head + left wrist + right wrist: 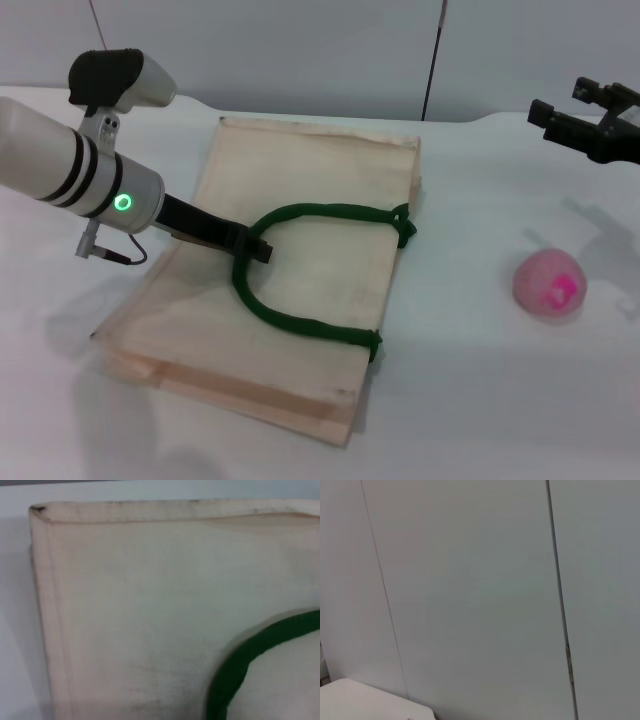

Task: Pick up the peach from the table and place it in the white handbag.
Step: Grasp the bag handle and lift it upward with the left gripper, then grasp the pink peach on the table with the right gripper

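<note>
With my left gripper (252, 248) part open at the green handle (300, 268) of the bag (300, 160), I should lift it to open the mouth, while the peach (549, 284) lies on the table (480, 400) under my open, empty right gripper (570, 108).

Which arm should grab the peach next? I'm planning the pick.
Probably the right. The peach lies on the table on the robot's right, nearer the right gripper. The left gripper is at the white handbag's green handle.

Peach (549, 284) pale pink, magenta blotch; handbag (300, 200) cream, handles (300, 320) seemingly dark green.
</note>
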Tool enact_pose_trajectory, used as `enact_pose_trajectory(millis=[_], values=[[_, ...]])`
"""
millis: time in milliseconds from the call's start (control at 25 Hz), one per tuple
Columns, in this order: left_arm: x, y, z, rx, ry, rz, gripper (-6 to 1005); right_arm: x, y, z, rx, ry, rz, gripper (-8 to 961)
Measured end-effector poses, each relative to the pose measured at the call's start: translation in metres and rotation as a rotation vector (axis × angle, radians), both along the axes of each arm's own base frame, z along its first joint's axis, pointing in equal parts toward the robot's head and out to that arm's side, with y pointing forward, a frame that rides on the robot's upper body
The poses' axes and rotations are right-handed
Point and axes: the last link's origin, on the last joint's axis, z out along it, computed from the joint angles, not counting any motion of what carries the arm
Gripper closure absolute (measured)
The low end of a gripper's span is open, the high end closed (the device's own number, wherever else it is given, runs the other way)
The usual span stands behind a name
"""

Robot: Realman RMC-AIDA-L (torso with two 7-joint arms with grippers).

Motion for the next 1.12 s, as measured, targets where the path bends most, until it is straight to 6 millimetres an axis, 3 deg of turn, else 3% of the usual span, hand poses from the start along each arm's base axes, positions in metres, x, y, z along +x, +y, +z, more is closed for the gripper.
enact_pose_trajectory(millis=[440,680,760,1120], values=[[0.001,0.003,0.0,0.016,0.003,-0.006,533,0.0,0.0,0.0,0.003,0.004,-0.002,104],[0.003,0.004,0.0,0.026,-0.005,-0.005,613,0.001,0.0,0.001,0.003,0.005,-0.004,105],[0.004,0.006,0.0,0.034,-0.015,-0.006,822,0.001,-0.001,0.0,0.001,0.008,-0.006,105],[0.004,0.008,0.002,0.073,-0.055,-0.022,878,0.01,-0.012,0.009,-0.074,0.007,-0.009,107]])
